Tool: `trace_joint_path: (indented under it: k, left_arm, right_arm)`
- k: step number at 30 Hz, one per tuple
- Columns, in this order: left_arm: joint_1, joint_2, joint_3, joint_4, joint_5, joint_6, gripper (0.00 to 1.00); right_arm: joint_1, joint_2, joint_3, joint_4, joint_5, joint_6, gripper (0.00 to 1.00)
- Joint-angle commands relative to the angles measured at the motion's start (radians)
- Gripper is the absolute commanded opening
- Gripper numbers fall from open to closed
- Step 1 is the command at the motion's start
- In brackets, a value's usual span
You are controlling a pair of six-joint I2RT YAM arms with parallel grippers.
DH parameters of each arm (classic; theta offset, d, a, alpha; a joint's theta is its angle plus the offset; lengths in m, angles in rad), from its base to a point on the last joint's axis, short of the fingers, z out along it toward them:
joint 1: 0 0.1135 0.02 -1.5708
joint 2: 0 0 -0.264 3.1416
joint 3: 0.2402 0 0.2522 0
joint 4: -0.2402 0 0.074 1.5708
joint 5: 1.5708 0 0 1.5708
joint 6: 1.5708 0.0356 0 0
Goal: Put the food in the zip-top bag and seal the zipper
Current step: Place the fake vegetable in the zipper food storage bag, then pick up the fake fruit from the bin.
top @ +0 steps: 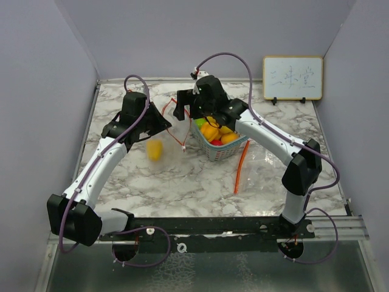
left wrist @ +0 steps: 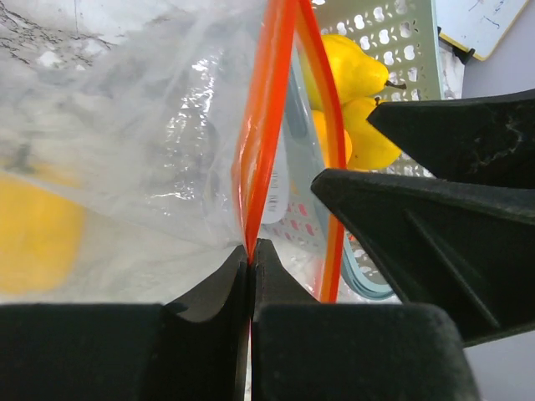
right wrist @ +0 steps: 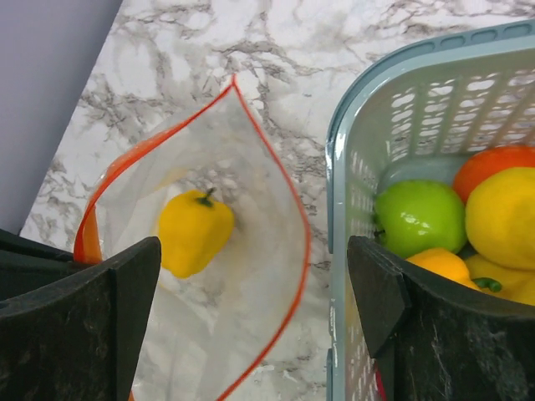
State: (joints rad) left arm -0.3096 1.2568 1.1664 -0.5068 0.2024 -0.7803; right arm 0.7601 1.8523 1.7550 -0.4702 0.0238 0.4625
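Food in the bag: one yellow piece (right wrist: 194,230) is lying inside the zip-top bag (right wrist: 251,209), well down from the mouth, leaving room for more above it.
Food outside: the remaining food (right wrist: 500,215), green, orange and yellow with a glimpse of red, is sitting heaped in the basket (right wrist: 359,167).
Basket: it is standing just beside the bag's mouth on the marble table (right wrist: 334,50), which is keeping each carry short.
Bag mouth: the orange zipper rim (left wrist: 266,125) is bowing open in a leaf shape, unsealed.
Left gripper (left wrist: 251,255): its jaws are pressing together on the rim partway along one side, pinching only that side's orange strip. This is holding that side up, so the limp film is gaping instead of collapsing flat.
Right gripper (right wrist: 251,276): its fingers are spreading wide and carrying nothing, hovering above the line where bag meets basket. It is probably lining up for a pick.
Progress: I am judging this as early, with most pieces yet to be moved and the zipper not closed.
Risk: a piece landing on the rim could be folding the mouth shut or tugging it out of the pinch.
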Motion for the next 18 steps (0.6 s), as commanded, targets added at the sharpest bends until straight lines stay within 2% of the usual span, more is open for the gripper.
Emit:
trace_joint_path:
  k: [1,4,7,10,18]
  left_arm:
    - [0.006,0.0,0.031,0.017,0.016,0.004,0.0]
    - [0.008,0.0,0.029,0.01,0.014,0.008,0.0]
    - [0.01,0.0,0.027,0.012,0.017,0.015,0.0]
    - [0.01,0.005,0.029,0.021,0.027,0.025,0.0]
    - [0.012,0.019,0.032,0.038,0.048,0.045,0.0]
  right_arm:
    - [0.005,-0.037,0.046,-0.038,0.17,-0.067,0.92]
    - [-0.002,-0.03,0.058,-0.083,0.304,-0.092,0.91]
    - [-0.046,0.018,0.104,-0.182,0.352,-0.076,0.9]
    - [-0.097,0.068,0.123,-0.224,0.345,-0.071,0.89]
    - [-0.174,0.172,0.109,-0.17,0.286,-0.131,0.86]
